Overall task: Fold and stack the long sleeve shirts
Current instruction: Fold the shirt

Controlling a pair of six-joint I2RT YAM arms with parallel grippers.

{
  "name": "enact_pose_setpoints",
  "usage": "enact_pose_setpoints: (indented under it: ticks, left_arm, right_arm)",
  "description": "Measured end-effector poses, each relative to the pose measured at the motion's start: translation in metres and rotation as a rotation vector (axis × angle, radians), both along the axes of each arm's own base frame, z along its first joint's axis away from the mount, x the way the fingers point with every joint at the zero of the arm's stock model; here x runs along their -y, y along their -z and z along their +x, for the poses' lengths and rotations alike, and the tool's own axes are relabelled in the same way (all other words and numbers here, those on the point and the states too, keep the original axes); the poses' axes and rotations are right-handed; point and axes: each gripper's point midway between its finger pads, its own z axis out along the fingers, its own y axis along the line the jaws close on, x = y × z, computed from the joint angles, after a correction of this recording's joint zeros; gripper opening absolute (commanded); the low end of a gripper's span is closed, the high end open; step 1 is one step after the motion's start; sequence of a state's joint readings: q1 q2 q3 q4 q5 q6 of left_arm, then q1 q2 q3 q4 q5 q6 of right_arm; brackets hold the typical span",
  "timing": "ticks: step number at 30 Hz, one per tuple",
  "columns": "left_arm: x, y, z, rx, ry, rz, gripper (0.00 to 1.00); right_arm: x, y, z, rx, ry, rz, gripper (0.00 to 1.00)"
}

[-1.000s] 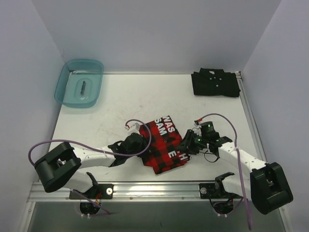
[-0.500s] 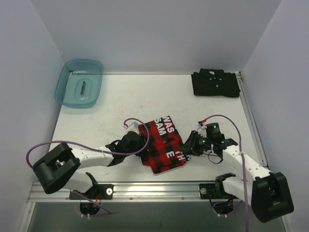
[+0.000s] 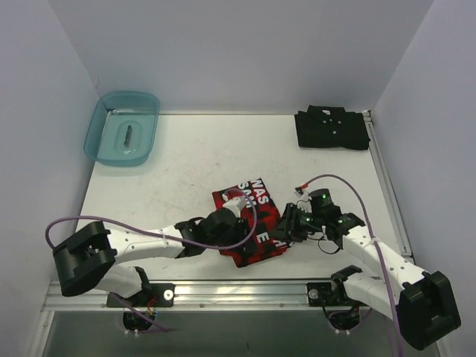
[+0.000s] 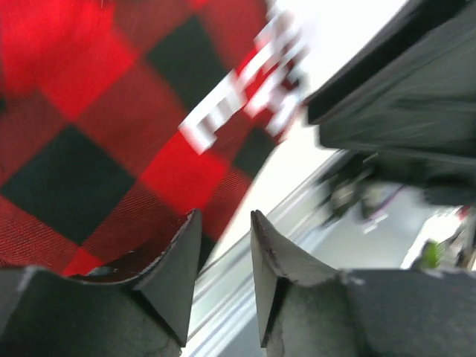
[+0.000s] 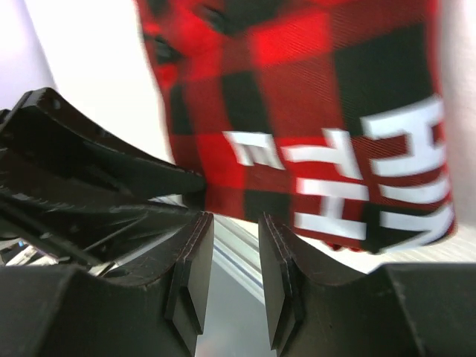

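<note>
Well, nearest me, my left gripper [image 3: 232,225] sits over the near left part of the red-and-black plaid shirt [image 3: 262,210], its jaws slightly parted with nothing between them. My right gripper [image 3: 287,227] is at that shirt's right edge, jaws likewise a little apart and empty. The plaid shirt lies folded at the near middle of the table [image 3: 171,163], white letters up. Farther off, the black shirt [image 3: 331,128] rests folded at the far right, and a teal bin [image 3: 94,134] stands far left.
</note>
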State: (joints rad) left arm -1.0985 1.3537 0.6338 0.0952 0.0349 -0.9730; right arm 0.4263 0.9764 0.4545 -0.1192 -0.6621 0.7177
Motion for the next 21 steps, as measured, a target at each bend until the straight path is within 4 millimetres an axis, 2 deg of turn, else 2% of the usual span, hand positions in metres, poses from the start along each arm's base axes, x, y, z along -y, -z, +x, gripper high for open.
enact_pose_setpoints:
  ticks: [1,5,8,12,16,19,21]
  left_arm:
    - [-0.001,0.013,-0.005,-0.025,0.021,0.031,0.37]
    - [-0.013,0.056,-0.026,-0.125,0.082,0.132,0.36]
    - [-0.014,0.061,-0.031,-0.15,0.103,0.138,0.36]
    - [-0.015,0.059,-0.033,-0.156,0.112,0.135,0.39]
    - [-0.023,0.049,-0.037,-0.148,0.131,0.151,0.43]
    - [-0.028,0.026,-0.027,-0.122,0.109,0.14,0.43]
    - [-0.03,0.002,-0.005,-0.089,0.053,0.09,0.43]
  right_arm:
    - [0.002,0.007,-0.004,-0.022,0.0,-0.009,0.31]
    - [0.013,0.042,-0.023,-0.139,0.016,-0.061,0.29]
    - [0.024,0.06,-0.031,-0.2,0.044,-0.093,0.29]
    - [0.032,0.065,-0.029,-0.203,0.064,-0.117,0.28]
    - [0.032,0.05,-0.021,-0.169,0.056,-0.125,0.28]
    - [0.025,0.016,0.002,-0.076,0.056,-0.096,0.3]
    - [0.017,-0.015,0.025,0.014,0.061,-0.066,0.3]
